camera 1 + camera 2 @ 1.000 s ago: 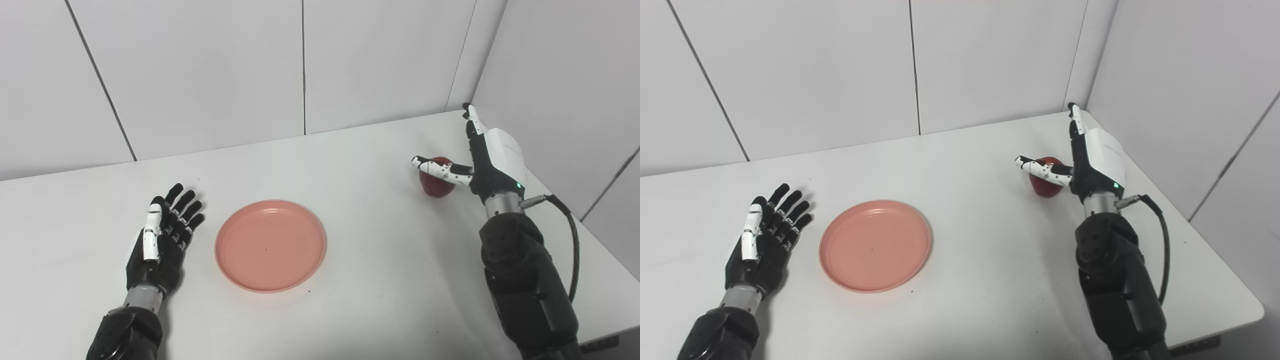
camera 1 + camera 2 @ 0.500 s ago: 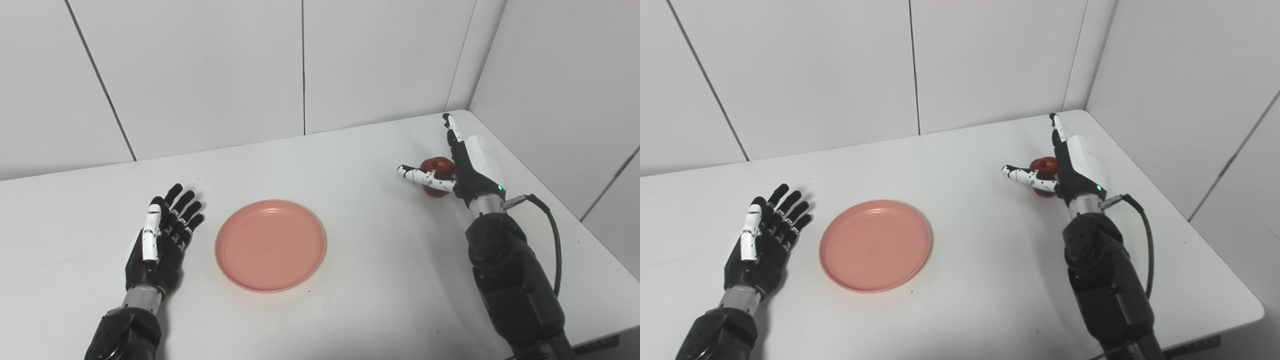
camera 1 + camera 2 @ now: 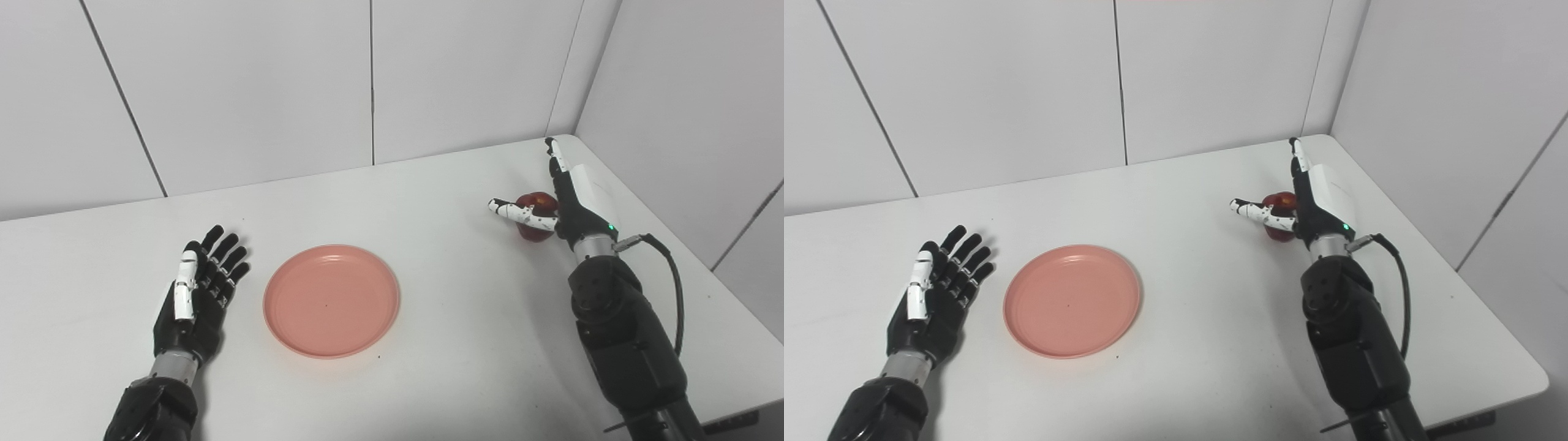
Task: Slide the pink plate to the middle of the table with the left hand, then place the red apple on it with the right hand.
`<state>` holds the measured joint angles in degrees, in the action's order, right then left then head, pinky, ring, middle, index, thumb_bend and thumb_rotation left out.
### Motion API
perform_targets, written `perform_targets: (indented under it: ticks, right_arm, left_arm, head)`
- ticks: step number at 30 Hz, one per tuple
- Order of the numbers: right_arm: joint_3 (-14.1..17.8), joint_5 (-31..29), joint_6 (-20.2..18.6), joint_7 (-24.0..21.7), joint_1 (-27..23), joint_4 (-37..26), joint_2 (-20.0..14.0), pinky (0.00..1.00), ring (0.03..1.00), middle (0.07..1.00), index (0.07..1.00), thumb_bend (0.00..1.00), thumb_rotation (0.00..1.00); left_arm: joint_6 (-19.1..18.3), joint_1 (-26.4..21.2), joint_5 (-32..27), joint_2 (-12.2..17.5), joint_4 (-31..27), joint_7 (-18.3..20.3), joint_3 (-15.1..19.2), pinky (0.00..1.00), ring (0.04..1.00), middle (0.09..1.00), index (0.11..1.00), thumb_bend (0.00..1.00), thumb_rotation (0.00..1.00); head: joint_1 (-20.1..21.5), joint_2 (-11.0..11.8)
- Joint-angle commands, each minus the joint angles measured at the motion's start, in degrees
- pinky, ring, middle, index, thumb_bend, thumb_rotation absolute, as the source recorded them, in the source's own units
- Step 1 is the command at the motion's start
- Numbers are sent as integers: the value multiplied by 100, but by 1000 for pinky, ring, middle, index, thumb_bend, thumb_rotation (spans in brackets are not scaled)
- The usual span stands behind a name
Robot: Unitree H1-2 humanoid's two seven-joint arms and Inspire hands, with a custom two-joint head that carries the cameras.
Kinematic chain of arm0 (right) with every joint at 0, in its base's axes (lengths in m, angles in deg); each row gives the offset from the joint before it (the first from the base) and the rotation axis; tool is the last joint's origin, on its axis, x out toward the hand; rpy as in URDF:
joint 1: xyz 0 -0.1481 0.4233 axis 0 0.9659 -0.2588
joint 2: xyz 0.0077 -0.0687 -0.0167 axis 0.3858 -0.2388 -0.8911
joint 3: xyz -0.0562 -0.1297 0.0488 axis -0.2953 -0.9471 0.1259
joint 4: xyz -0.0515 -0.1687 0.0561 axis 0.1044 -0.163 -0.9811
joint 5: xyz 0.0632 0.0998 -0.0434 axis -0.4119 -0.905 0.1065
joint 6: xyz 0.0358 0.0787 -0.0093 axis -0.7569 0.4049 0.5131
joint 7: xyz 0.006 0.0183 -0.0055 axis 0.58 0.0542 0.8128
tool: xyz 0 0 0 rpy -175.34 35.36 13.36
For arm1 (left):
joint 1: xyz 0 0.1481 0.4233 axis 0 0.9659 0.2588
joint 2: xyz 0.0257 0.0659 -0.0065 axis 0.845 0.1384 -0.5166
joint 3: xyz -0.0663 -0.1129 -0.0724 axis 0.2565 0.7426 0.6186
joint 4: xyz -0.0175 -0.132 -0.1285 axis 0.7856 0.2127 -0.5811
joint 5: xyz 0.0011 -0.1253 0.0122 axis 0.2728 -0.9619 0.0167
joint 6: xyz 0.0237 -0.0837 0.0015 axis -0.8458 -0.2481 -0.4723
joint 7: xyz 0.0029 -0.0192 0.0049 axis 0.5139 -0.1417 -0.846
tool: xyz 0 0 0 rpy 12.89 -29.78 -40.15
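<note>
The right hand [image 3: 572,199] sits at the right of the frame, set on edge with its white back toward the right wall and its fingers [image 3: 553,153] stretched straight toward the upper part of the frame. Its thumb [image 3: 517,212] juts out toward the left, across the near side of the red apple [image 3: 538,205]. The hand is spread open; the apple sits in the crook between thumb and palm, touching or nearly touching them, but nothing is curled around it, and whether there is real contact cannot be told. The apple rests on the white counter [image 3: 441,202] at the right, close to the far right corner. It is roundish with no clear long axis, and its top, showing a dimple, faces up.

The left hand [image 3: 199,288] lies in the lower left of the frame, palm up on the counter, fingers spread apart and pointing toward the upper right, holding nothing. Just to its right, not touching it, is the pink plate [image 3: 331,300], round and lying flat with its hollow upward, a little left of the frame's centre and well apart from the apple.
</note>
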<state>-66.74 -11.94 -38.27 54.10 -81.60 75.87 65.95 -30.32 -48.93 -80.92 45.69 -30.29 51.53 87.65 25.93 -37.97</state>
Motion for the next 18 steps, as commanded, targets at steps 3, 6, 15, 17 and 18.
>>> perform_targets:
  ticks: [3,6,15,17,18]
  right_arm:
    - [77,10,157,237,-177,-120,-265,721,873,951,1000,1000,598]
    - [79,1,160,289,-173,-131,-310,715,869,949,992,1000,590]
    - [37,-61,88,267,-170,-27,-390,728,867,944,991,1000,616]
    - [22,-85,93,241,-161,-24,-391,733,871,943,995,1000,622]
    - [12,-110,86,212,-161,-31,-382,735,872,942,995,1000,622]
  left_arm:
    - [-170,83,12,51,93,-18,-27,918,907,916,903,376,1000]
    - [-169,85,20,51,97,-29,-29,917,905,915,902,378,1000]
    - [-202,85,15,52,72,-36,-29,913,904,911,899,378,1000]
    - [-215,93,9,51,40,-33,-33,914,904,912,899,376,1000]
    - [-221,96,6,50,35,-33,-33,916,905,913,900,375,1000]
  head:
    - [-6,1]
    - [-6,-2]
    - [-16,-25]
    - [-18,-35]
    - [-22,-39]
